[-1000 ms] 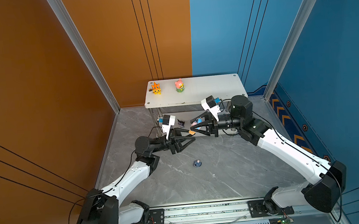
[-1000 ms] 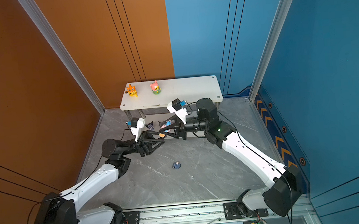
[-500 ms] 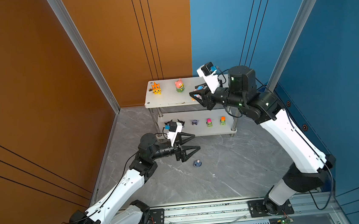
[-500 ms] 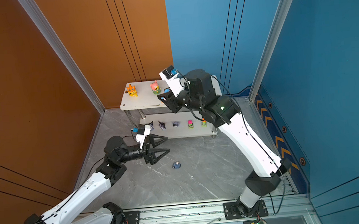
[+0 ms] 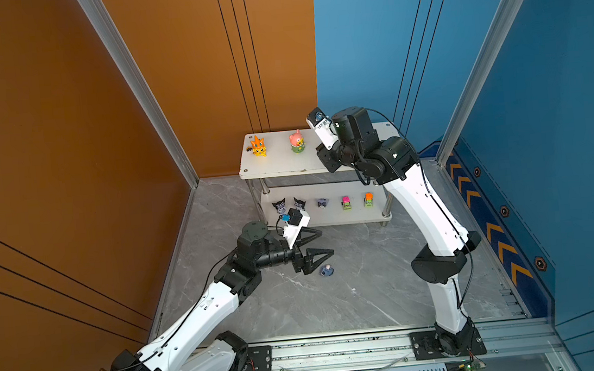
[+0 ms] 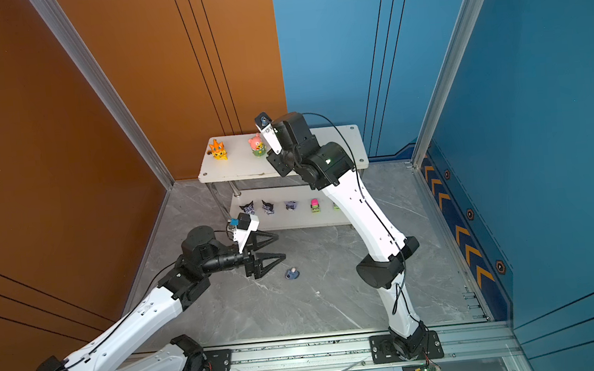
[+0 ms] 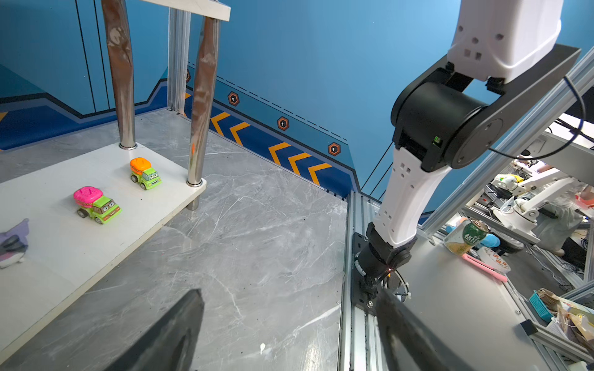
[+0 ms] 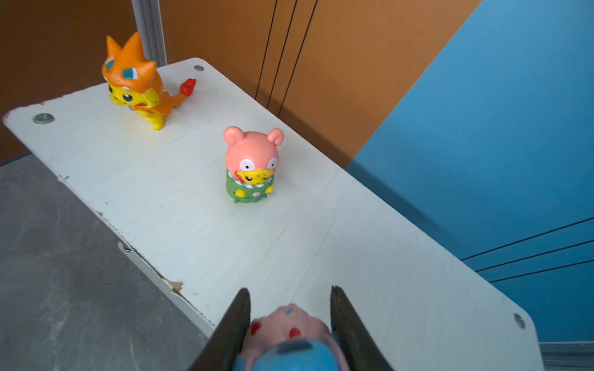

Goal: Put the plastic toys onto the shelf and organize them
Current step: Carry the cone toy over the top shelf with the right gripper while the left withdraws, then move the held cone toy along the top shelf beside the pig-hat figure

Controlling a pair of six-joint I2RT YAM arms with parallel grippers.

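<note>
The shelf [image 5: 279, 162] carries an orange spiky creature [image 5: 258, 146] and a pink bear [image 5: 297, 141] on its top board. Three black-purple heads [image 5: 299, 203] and two green toy trucks stand in a row on the lower board. In the right wrist view my right gripper [image 8: 289, 290] is shut on a blue and pink toy [image 8: 289, 334], just above the top board [image 8: 289, 241] and beside the bear [image 8: 252, 163]. My left gripper [image 5: 326, 242] hangs open and empty over the floor. A small grey-blue toy [image 5: 327, 270] lies just beyond its fingertips.
Chrome posts [image 7: 199, 106] join the two boards at the corners. Orange and blue walls close in the back and sides, and a metal rail [image 5: 339, 351] runs along the front. The right arm's elbow [image 5: 438, 262] hangs over the floor on the right.
The two grippers were together in front of the shelf. My left gripper opened and dropped back toward the floor. My right arm rose with the toy to the top board.
</note>
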